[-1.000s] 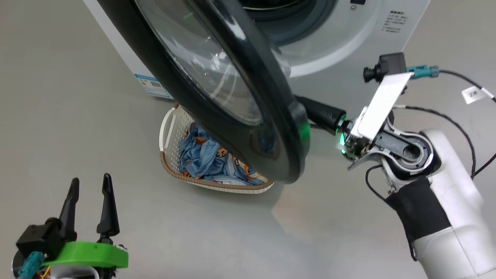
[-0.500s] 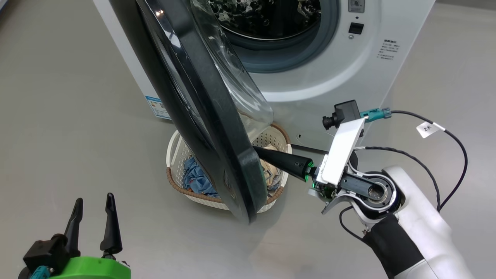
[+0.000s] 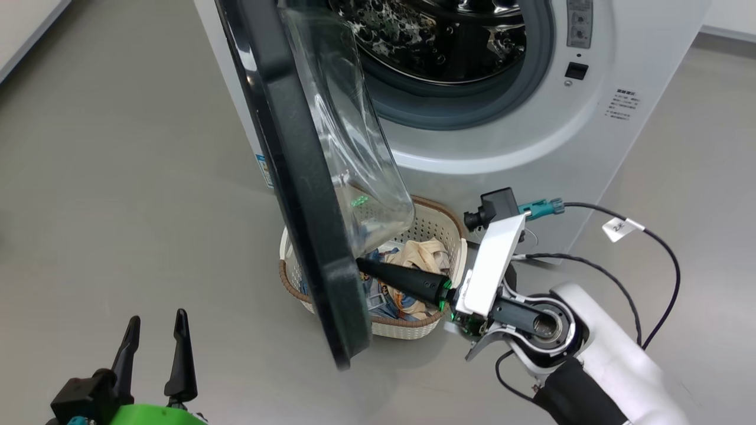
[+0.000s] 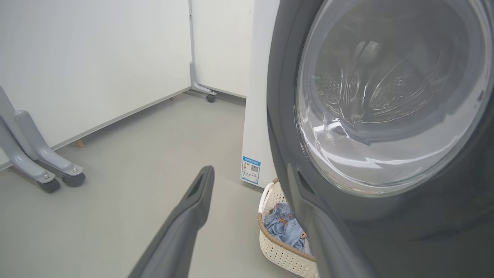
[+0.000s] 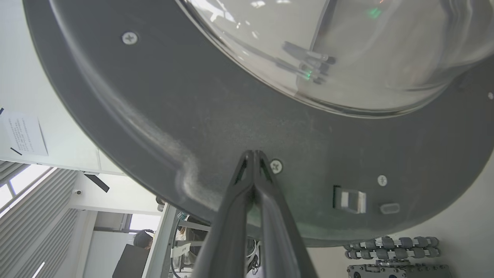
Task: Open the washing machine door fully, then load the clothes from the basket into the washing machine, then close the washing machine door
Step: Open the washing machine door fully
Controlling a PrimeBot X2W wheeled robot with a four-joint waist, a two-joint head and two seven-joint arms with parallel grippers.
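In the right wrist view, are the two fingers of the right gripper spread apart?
No, the right gripper is shut, both tips together against the dark inner rim of the door.

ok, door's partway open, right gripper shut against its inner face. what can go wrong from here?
1. The right gripper is shut, only its tips on the smooth inner rim of the washing machine door: no hold, so it may skid toward the glass bowl or off the edge.
2. The door hangs over the basket, hiding part of the clothes; unless opened fully, it may block the reach in.
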